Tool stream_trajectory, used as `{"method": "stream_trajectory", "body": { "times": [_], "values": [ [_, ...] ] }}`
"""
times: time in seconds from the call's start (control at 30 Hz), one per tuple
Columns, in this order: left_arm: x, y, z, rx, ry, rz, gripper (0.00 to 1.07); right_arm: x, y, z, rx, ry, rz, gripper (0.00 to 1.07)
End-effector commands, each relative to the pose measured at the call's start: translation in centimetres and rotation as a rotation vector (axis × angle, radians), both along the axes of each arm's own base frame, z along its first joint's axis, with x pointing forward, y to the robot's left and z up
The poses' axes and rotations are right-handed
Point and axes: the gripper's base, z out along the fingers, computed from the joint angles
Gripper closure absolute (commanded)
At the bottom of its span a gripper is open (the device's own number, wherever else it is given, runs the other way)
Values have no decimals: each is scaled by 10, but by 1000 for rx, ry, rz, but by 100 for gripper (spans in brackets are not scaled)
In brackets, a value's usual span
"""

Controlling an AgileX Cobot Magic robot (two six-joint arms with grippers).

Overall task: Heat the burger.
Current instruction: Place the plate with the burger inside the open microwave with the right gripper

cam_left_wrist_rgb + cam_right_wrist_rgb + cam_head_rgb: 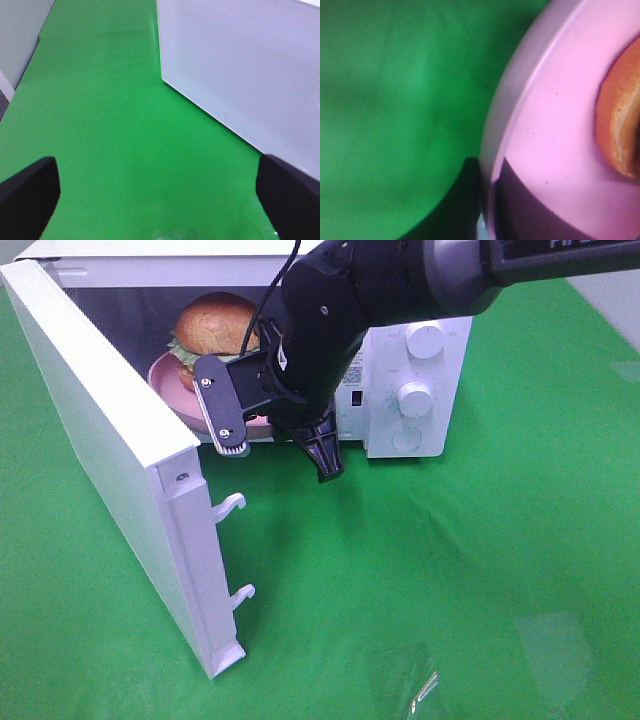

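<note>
The right gripper is clamped on the rim of the pink plate, on which the burger is seated, just inside the open microwave. The left gripper is spread wide, grasping nothing, over the green cloth beside the microwave's door.

Way in blocked
The open door stood like a wall on the left, and the right arm filled the mouth of the microwave. The green table near and right lay open.
</note>
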Motion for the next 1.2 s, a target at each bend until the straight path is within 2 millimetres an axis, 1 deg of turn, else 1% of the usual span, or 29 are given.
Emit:
{"method": "stream_trajectory", "body": {
  "times": [0.03,0.1,0.23,0.5,0.67,0.73,0.9,1.2],
  "values": [
    [-2,0,0,-8,-20,0,7,13,-6,7,10,-22,-63,107],
    [-2,0,0,-8,-20,0,7,15,-5,7,8,-17,-72,107],
    [-2,0,0,-8,-20,0,7,28,5,0,28,0,-141,107],
    [-2,0,0,-8,-20,0,7,44,18,-6,51,-21,-144,107],
    [-2,0,0,-8,-20,0,7,48,21,-8,49,-26,-147,107],
    [-2,0,0,-8,-20,0,7,55,24,-10,30,-38,-149,107],
    [-2,0,0,-8,-20,0,7,58,27,-12,38,-44,-148,107],
    [-2,0,-1,-8,-20,2,7,55,41,-16,51,-61,-113,106]
  ]
}}
